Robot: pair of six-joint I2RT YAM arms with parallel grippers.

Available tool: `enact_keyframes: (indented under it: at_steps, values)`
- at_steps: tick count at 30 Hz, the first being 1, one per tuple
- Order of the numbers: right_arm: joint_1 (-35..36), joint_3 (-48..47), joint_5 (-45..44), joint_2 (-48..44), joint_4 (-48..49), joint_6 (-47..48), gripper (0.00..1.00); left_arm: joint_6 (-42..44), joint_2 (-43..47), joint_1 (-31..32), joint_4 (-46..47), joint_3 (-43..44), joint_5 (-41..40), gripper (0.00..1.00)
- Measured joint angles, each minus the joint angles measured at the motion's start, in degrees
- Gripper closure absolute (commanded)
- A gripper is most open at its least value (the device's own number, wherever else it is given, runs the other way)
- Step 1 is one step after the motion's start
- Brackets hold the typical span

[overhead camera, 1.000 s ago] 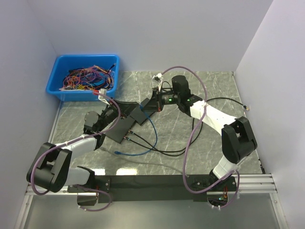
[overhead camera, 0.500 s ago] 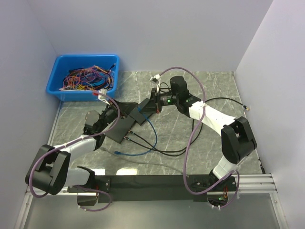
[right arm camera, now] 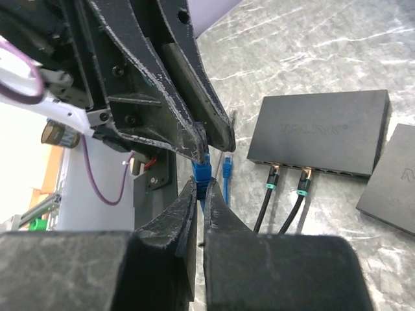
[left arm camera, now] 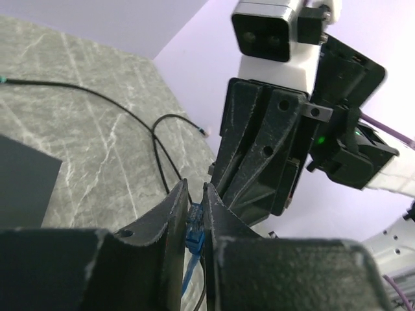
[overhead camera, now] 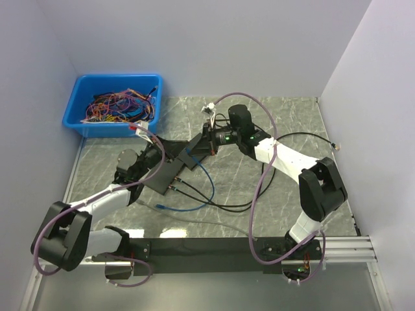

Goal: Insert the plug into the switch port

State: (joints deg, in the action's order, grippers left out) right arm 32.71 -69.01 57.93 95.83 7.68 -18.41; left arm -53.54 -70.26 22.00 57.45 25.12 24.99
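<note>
**Blue plug pinched between two grippers**

The blue plug (left arm camera: pixel 193 233), a small piece of glossy plastic, sat clamped in the left gripper (left arm camera: pixel 194 189), whose scuffed black fingers were nearly together. The right gripper (right arm camera: pixel 201 188) met it tip to tip, narrowed on the same plug. The plug hung above the grey marbled table (right arm camera: pixel 311 52), apart from the flat matte-black switch (right arm camera: pixel 321 133), which carried two black cables (right arm camera: pixel 267 207).

The left hand (left arm camera: pixel 194 207) and right hand (right arm camera: pixel 201 194) meet tip to tip on one blue plug (right arm camera: pixel 201 173) left of centre, with switches (right arm camera: pixel 318 133) and looped cables (overhead camera: pixel 207 197) crowding just below. The upper-right surface (overhead camera: pixel 285 116) lies open.
</note>
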Motion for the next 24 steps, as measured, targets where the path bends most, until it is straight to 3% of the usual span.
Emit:
enact_keyframes:
  at_steps: [1,5,6,12,17,24]
  values:
    - [0.04,0.0,-0.33,0.0,-0.09,0.04,0.83,0.15,0.46,0.11,-1.42,0.28,-0.68,0.92]
    - [0.22,-0.13,-6.03,-0.83,-2.95,1.68,0.61,0.35,3.21,0.7,-15.19,3.96,-6.12,0.94]
    - [0.48,-0.13,-8.41,-1.51,-4.2,2.51,0.53,0.24,4.04,0.74,-19.74,5.4,-8.39,1.0]
    - [4.61,-1.27,-24.7,-8.31,-11.74,8.2,0.51,-2.67,5.27,0.7,-34.77,9.94,-14.1,1.0]
    - [9.53,-3.82,-32.57,-10.08,-13.35,11.13,0.51,-4.9,4.74,0.7,-38.75,10.27,-14.25,0.99]
    - [12.59,-7.48,-39.93,-5.55,-16.48,13.55,0.54,-6.16,4.55,0.74,-41.29,10.78,-14.34,0.99]
